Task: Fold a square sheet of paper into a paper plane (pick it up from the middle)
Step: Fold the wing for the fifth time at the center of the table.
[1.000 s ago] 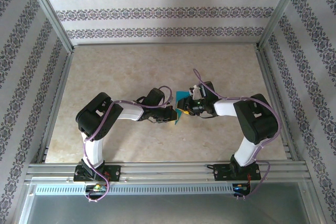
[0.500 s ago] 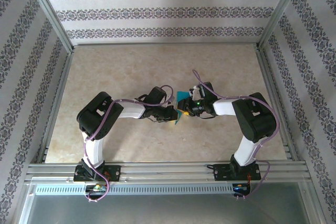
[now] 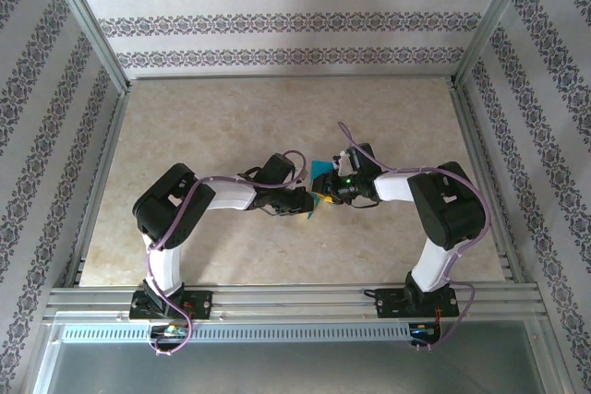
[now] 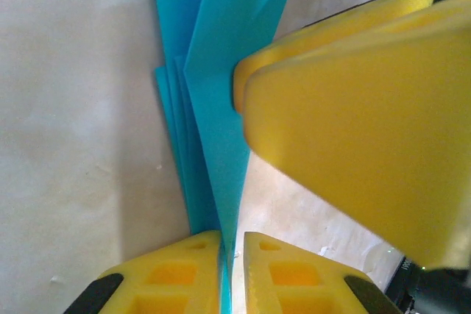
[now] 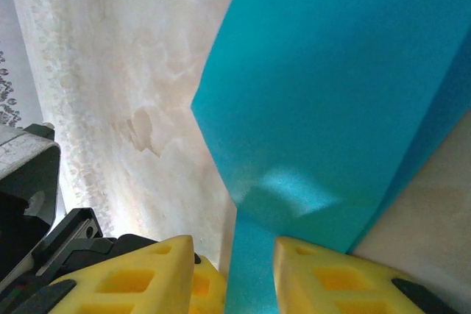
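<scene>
**Two-arm hold at frame centre**

Top view, centre of frame: left claw (image 3: 307, 202) and right claw (image 3: 326, 193) meet tip to tip over the beige tabletop (image 3: 203, 126). The paper plane (image 3: 319, 170) sits between them, teal and creased, in several layers. Left wrist view, bottom centre: the paper runs up out of the thin slot between the left claw's yellow fingers; pinched or slack, cannot tell. Upper right of that view: the right claw is part open at the paper's right edge.
</scene>
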Robot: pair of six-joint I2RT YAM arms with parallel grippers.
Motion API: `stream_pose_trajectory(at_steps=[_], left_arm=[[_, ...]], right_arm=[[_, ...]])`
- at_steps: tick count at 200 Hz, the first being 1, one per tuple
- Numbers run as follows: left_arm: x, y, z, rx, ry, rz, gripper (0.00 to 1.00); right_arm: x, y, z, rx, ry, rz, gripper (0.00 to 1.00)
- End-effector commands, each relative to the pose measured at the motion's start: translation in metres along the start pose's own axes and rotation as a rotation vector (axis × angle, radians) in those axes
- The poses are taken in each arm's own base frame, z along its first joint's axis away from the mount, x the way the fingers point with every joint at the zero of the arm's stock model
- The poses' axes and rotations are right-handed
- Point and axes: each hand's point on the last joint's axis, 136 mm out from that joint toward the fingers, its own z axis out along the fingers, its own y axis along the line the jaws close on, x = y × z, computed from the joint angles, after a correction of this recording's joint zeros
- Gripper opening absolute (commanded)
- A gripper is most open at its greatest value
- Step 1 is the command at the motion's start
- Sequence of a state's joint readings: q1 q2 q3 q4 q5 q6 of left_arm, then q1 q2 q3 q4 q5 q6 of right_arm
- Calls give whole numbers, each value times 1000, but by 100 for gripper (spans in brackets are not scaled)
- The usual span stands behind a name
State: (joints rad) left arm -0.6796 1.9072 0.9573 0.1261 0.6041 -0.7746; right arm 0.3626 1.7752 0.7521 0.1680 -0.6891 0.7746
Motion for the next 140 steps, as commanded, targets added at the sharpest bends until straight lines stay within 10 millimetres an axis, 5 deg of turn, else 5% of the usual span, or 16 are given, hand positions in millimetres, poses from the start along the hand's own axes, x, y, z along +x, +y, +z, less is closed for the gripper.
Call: stream_pose_trajectory(at_steps=[1,140], left_arm=[[22,23,-6,-101,41,-72,17],[2,-10,-18,7,-23,-80,14]], right_arm=[[5,-29,6,98,12,34,37],[6,-32,9,107,26,44,36]])
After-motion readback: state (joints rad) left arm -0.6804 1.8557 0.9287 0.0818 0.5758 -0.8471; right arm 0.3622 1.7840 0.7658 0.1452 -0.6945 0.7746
